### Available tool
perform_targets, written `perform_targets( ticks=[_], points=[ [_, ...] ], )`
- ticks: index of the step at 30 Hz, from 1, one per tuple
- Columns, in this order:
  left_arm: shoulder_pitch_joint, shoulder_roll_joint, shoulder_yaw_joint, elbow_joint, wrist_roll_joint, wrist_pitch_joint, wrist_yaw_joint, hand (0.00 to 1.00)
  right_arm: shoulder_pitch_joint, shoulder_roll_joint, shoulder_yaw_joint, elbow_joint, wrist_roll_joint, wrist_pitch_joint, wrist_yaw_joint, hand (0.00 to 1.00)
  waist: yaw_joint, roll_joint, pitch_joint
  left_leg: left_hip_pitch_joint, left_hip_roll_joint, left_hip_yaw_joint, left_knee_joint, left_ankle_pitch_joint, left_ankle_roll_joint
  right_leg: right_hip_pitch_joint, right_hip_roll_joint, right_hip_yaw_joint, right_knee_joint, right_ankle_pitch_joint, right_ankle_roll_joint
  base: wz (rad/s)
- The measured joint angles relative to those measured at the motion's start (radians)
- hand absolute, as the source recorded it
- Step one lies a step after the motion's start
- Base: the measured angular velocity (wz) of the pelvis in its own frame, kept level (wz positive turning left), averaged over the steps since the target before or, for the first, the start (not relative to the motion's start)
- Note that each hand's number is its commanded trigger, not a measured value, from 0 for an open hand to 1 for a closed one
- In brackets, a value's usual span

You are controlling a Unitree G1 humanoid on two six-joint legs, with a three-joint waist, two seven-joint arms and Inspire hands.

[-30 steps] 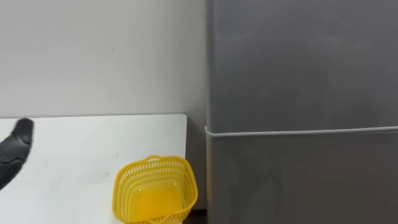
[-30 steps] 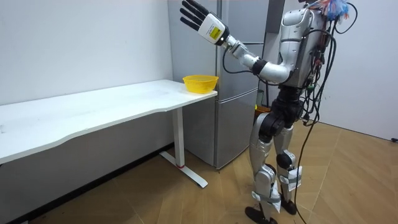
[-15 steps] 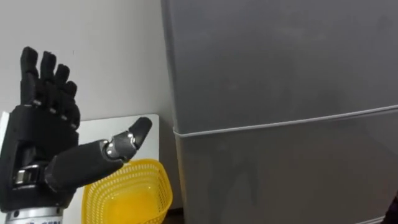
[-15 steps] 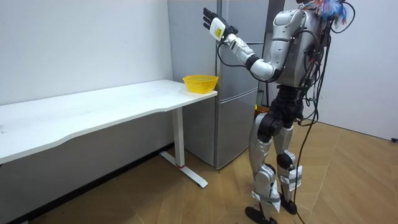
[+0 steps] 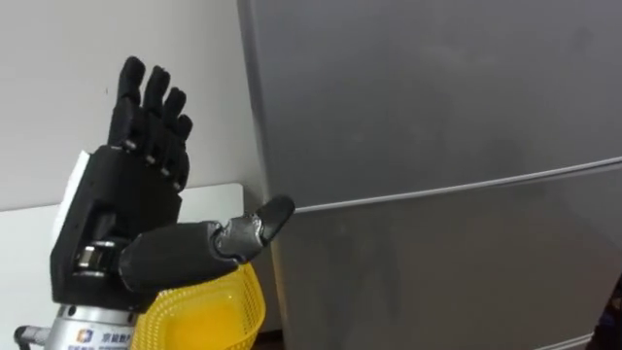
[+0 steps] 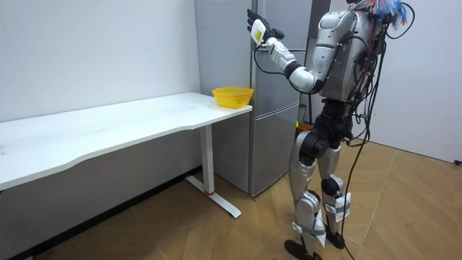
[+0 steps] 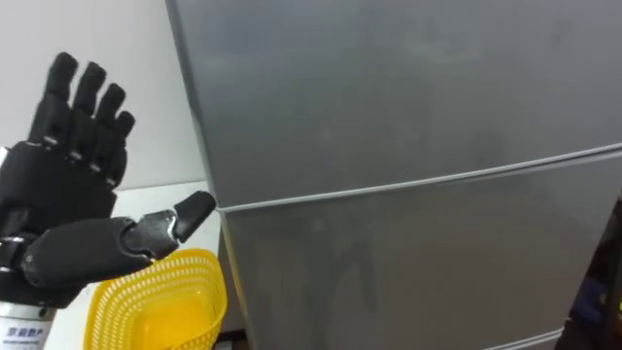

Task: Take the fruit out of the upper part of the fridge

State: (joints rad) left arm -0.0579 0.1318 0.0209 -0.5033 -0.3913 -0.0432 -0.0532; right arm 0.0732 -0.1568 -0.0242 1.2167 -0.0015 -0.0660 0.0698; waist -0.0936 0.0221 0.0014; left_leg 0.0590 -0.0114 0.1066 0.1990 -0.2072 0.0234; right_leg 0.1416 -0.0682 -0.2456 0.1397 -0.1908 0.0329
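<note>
A tall grey fridge stands upright, its long axis vertical and its flat front facing the robot. Its upper door is closed above a thin horizontal seam, so whatever is to be fetched is hidden behind it.

The left robot hand is raised just left of the fridge's left edge, fingers spread straight, thumb pointing at the fridge, holding nothing.

The door looks rigid, smooth and probably slippery, with no handle visible, so its left edge seems the likeliest grip.

A yellow basket sits on the white tabletop, left of the fridge.
</note>
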Motion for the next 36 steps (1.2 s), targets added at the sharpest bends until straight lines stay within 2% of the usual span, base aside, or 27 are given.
perform_targets(
  ticks=[5, 11, 17, 22, 26, 27, 28, 33, 36],
  points=[
    [0.0, 0.0, -0.023, 0.0, -0.05, 0.015, -0.047, 0.0, -0.001, 0.0, 0.001, -0.004, 0.0, 0.002, -0.002, 0.0, -0.011, 0.0, -0.0002, -0.001, 0.0, 0.0, -0.001, 0.0, 0.0, -0.002, 0.0, 0.001, 0.0, 0.0, 0.0, 0.0],
    [-0.002, 0.002, -0.078, 0.0, -0.05, 0.034, -0.074, 0.0, -0.006, 0.0, 0.001, 0.0, 0.0, 0.003, -0.01, 0.0, -0.014, 0.001, -0.0013, -0.004, 0.0, 0.001, -0.001, 0.0, 0.0, -0.005, 0.0, 0.008, 0.0, 0.0, 0.0, -0.01],
    [-0.002, 0.017, -0.081, 0.005, -0.051, 0.039, -0.089, 0.0, -0.01, -0.003, 0.002, 0.002, 0.0, 0.019, -0.024, 0.0, -0.013, 0.007, -0.0045, -0.006, -0.001, 0.002, 0.002, 0.0, 0.0, 0.001, -0.001, 0.005, 0.0, 0.0, 0.0, 0.0],
    [-0.002, 0.017, -0.081, 0.022, -0.051, 0.039, -0.096, 0.0, -0.022, -0.007, 0.003, 0.004, 0.001, 0.024, -0.025, 0.0, -0.012, 0.019, 0.0022, -0.009, -0.001, 0.004, 0.006, 0.0, 0.0, 0.003, -0.001, 0.006, 0.0, 0.0, 0.0, 0.0],
    [-0.002, 0.017, -0.081, 0.032, -0.051, 0.039, -0.096, 0.0, -0.023, -0.013, 0.003, 0.006, 0.002, 0.025, -0.025, 0.0, -0.012, 0.025, 0.003, -0.013, 0.0, 0.003, 0.007, 0.0, 0.0, 0.001, 0.0, 0.007, 0.001, 0.0, 0.0, 0.0],
    [-0.002, 0.017, -0.081, 0.032, -0.051, 0.039, -0.096, 0.78, -0.023, -0.013, 0.003, 0.006, 0.002, 0.025, -0.025, 0.0, -0.012, 0.025, 0.0037, -0.013, 0.0, 0.003, 0.007, 0.0, 0.0, 0.001, 0.0, 0.008, 0.002, 0.0, 0.0, 0.0],
    [-0.002, 0.017, -0.081, 0.032, -0.051, 0.039, -0.096, 1.0, -0.023, -0.015, 0.004, 0.006, 0.002, 0.025, -0.025, 0.0, -0.012, 0.026, 0.0046, -0.014, 0.0, 0.002, 0.006, 0.0, 0.0, 0.0, 0.0, 0.007, 0.002, 0.0, 0.0, 0.0],
    [-0.002, 0.017, -0.075, 0.032, -0.052, 0.039, -0.093, 1.0, -0.022, -0.021, 0.005, 0.006, 0.002, 0.035, -0.026, 0.0, -0.01, 0.028, 0.0037, -0.015, 0.0, 0.0, 0.005, 0.0, 0.0, -0.002, 0.0, 0.002, 0.002, 0.0, 0.0, 0.01],
    [-0.002, 0.016, -0.047, 0.033, -0.052, 0.04, -0.07, 1.0, -0.02, -0.033, 0.027, 0.006, 0.0, 0.037, -0.025, 0.0, -0.008, 0.029, 0.0032, -0.019, -0.001, -0.002, 0.005, 0.0, 0.0, -0.004, -0.001, -0.001, 0.002, 0.0, 0.0, 0.04]
  ],
)
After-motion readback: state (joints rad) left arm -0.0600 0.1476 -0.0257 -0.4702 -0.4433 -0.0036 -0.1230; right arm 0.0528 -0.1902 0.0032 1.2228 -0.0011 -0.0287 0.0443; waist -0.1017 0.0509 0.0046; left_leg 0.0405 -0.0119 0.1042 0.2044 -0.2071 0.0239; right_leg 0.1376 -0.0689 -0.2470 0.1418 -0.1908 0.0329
